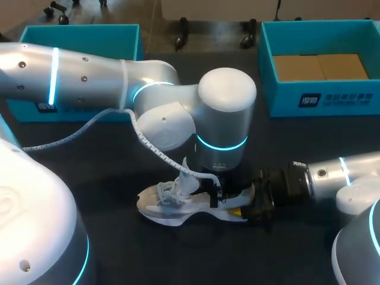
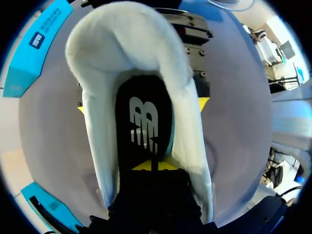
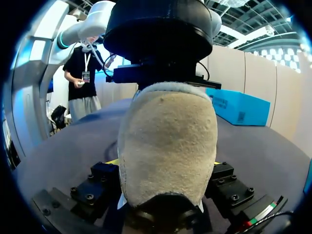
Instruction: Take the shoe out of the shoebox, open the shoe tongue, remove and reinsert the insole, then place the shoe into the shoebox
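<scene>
A white shoe (image 1: 172, 205) lies on the dark table, toe to the left. My left gripper (image 1: 218, 195) reaches down into its opening. In the left wrist view the yellow tips (image 2: 152, 165) are pressed together on the black insole (image 2: 144, 122) inside the shoe (image 2: 190, 122). My right gripper (image 1: 252, 203) comes in from the right and clasps the heel. In the right wrist view the grey heel (image 3: 168, 141) fills the space between its fingers (image 3: 97, 183), which touch it on both sides.
A teal shoebox (image 1: 320, 98) with brown cardboard inside stands at the back right. Another teal box (image 1: 83, 32) stands at the back left, partly behind my left arm. A white cable hangs from the left arm toward the shoe.
</scene>
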### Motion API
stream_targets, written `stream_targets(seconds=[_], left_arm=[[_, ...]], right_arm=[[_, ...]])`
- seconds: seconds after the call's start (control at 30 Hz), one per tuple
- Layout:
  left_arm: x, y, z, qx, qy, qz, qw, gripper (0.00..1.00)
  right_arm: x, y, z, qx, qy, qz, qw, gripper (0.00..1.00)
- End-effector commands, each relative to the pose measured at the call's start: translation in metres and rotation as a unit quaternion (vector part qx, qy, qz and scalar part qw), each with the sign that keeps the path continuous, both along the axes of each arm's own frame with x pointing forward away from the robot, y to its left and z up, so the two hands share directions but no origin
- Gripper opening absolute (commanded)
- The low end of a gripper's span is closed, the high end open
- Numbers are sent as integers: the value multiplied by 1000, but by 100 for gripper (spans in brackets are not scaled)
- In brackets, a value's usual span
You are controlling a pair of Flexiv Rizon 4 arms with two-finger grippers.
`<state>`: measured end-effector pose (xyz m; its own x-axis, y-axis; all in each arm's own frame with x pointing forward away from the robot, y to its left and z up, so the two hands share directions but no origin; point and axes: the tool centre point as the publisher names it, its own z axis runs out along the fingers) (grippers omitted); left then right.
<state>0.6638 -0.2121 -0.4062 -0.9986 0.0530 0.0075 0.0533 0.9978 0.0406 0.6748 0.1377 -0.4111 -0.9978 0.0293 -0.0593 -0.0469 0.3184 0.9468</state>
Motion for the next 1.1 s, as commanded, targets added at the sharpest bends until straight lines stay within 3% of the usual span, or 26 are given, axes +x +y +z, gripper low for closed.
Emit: stream_targets(seconds=[0.03, 0.37, 1.1], left_arm=[[11, -6, -6, 4, 3, 12, 1000, 0], [16, 5, 15, -40, 17, 29, 999, 0], [12, 13, 52, -152, 54, -22, 987, 0]], right_arm=[[0, 2, -3, -2, 1, 1, 1000, 0], [0, 2, -3, -2, 1, 1, 1000, 0], [0, 2, -3, -2, 1, 1, 1000, 0]])
